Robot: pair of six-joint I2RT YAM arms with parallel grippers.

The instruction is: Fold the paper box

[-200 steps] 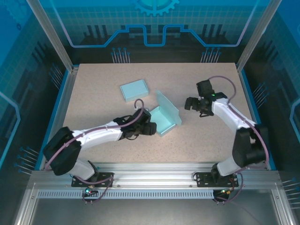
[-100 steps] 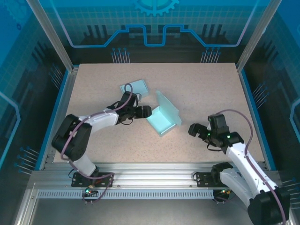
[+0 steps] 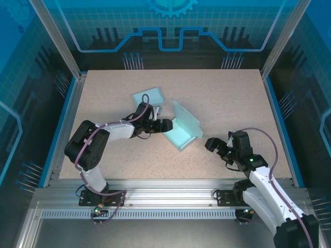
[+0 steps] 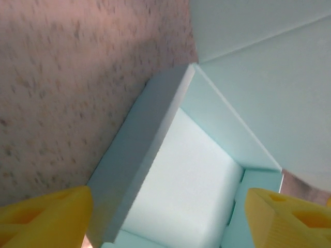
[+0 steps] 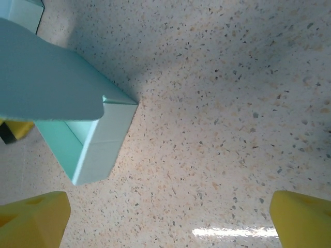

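Observation:
The pale teal paper box [image 3: 182, 135] lies in the middle of the table with its lid flap [image 3: 187, 119] standing up at the far side. My left gripper [image 3: 166, 124] is at the box's left end, open. In the left wrist view its yellow fingertips [image 4: 46, 217] stand on either side of the box's open inside [image 4: 181, 181], close to the walls. My right gripper [image 3: 213, 145] hangs open over bare table to the right of the box. The right wrist view has the box [image 5: 98, 144] and its flap [image 5: 46, 77] at the upper left, well ahead of my right gripper [image 5: 165, 222].
A second flat teal box piece [image 3: 148, 97] lies behind the left arm, touching or nearly touching its forearm. The speckled table [image 3: 232, 98] has free room at the right and back. Blue rails edge the table on both sides.
The right arm has pulled back from the table's middle right to the near right. The left gripper has swung from the box's near-left corner to its left end and stayed open.

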